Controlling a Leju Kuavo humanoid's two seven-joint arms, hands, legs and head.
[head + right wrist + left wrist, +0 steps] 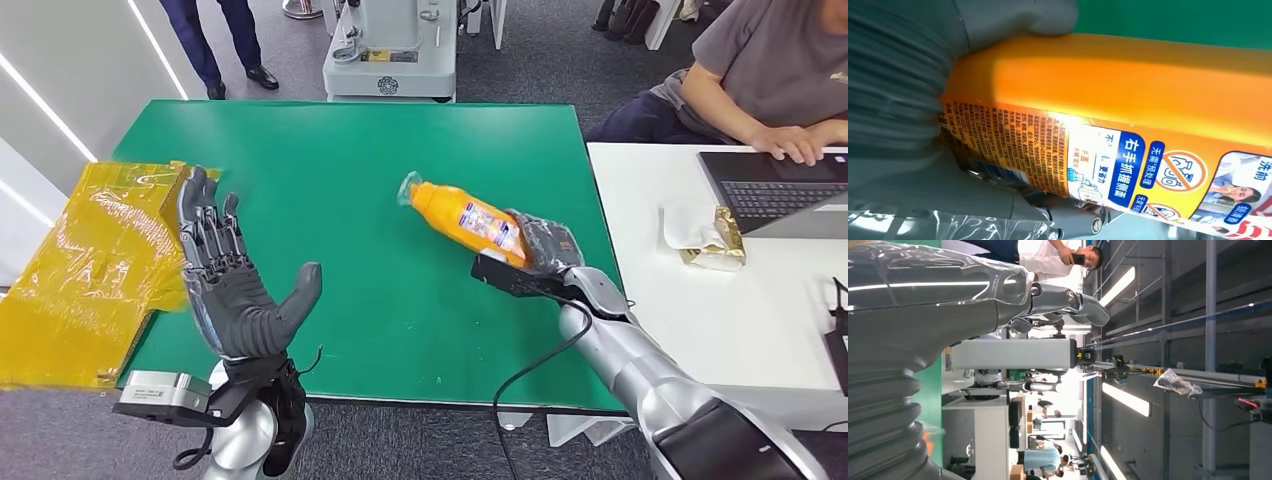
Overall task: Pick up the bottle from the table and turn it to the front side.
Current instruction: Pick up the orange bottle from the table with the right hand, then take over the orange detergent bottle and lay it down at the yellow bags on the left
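A: From the head view, where does it stand?

B: The right hand (545,248) grips the orange bottle (468,218) by its base, at about three o'clock on the green table (350,180). The bottle is tilted, cap end pointing toward ten o'clock, and seems lifted off the cloth — though the gap is hard to judge. The left hand (232,285) sits at eight o'clock, fingers spread wide, holding nothing, just beside the yellow plastic sheet (90,270).

A: And the left wrist view?

B: The hand's grey cover (908,340) and fingers held apart from anything; beyond it, racks and people in the room.

A: The right wrist view?

B: The bottle (1128,110) close up, its printed label (1098,170) facing the camera, the right hand's fingers (1013,20) wrapped over the far side.

A: So how should the turn go?

B: Probably a slow roll of the wrist, grip kept firm — the plastic looks smooth and could slip. The free hand could steady the cap end if needed.
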